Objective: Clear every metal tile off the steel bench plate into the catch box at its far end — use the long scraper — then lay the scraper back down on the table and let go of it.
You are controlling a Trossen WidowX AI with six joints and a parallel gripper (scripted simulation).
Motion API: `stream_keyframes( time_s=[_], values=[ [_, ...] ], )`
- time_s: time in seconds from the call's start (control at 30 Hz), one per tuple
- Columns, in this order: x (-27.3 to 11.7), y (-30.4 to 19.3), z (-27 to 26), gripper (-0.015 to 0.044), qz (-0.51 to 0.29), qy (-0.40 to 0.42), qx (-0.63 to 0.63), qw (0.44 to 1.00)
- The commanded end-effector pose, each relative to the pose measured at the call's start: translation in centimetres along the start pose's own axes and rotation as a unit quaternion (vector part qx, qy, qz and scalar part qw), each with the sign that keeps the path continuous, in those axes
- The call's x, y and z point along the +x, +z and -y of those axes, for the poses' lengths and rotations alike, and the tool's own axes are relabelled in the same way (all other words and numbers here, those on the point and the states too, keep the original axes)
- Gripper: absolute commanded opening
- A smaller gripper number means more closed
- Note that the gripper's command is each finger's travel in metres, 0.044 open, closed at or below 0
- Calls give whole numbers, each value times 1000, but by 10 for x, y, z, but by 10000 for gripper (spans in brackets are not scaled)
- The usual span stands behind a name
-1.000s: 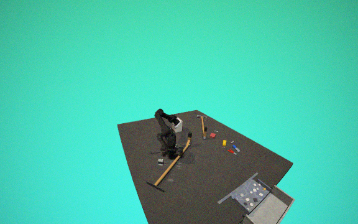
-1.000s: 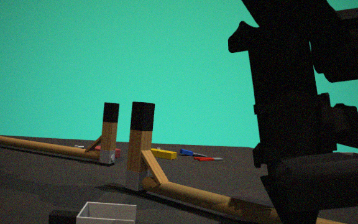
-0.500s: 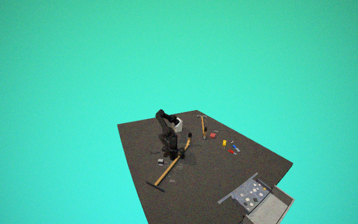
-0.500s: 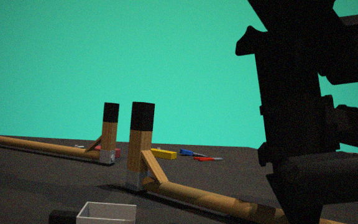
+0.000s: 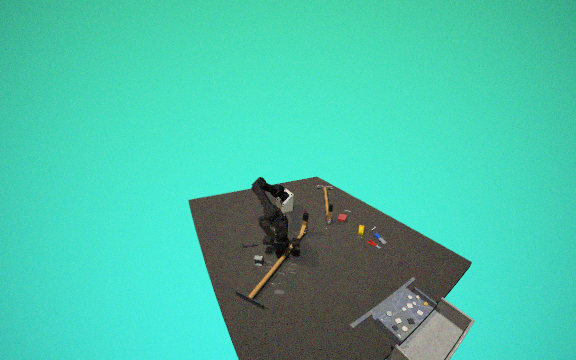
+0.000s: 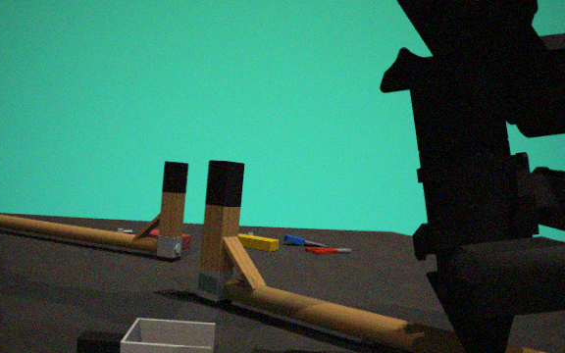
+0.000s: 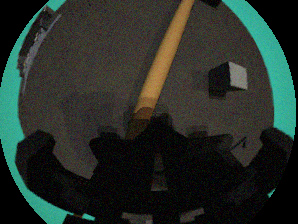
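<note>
The long scraper's wooden shaft lies on the table, its black blade at the near left in the top view. Its upright black-capped post stands at the other end. My gripper is shut and empty, pointing down, low above or beside the shaft; whether it touches is hidden. Several pale and dark metal tiles and an orange one lie on the steel bench plate. The catch box adjoins its far end and shows no tiles.
A shorter hammer-like tool lies beyond the post. A red block, yellow block, blue-handled tool and red-handled tool lie farther right. A grey block is near the shaft.
</note>
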State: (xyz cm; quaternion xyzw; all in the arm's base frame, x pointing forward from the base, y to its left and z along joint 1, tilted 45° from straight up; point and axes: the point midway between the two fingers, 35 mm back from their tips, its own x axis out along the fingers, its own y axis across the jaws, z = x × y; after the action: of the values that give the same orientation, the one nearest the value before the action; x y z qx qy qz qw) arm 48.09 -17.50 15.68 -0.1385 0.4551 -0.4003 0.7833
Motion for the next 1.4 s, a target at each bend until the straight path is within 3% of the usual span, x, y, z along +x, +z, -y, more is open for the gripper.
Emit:
stream_keyframes(
  time_s=[0.0,1.37],
  values=[
    [1,3,-5,0,0,-1,1,1000],
    [4,15,-43,0,1,-1,2,1000]
  ],
)
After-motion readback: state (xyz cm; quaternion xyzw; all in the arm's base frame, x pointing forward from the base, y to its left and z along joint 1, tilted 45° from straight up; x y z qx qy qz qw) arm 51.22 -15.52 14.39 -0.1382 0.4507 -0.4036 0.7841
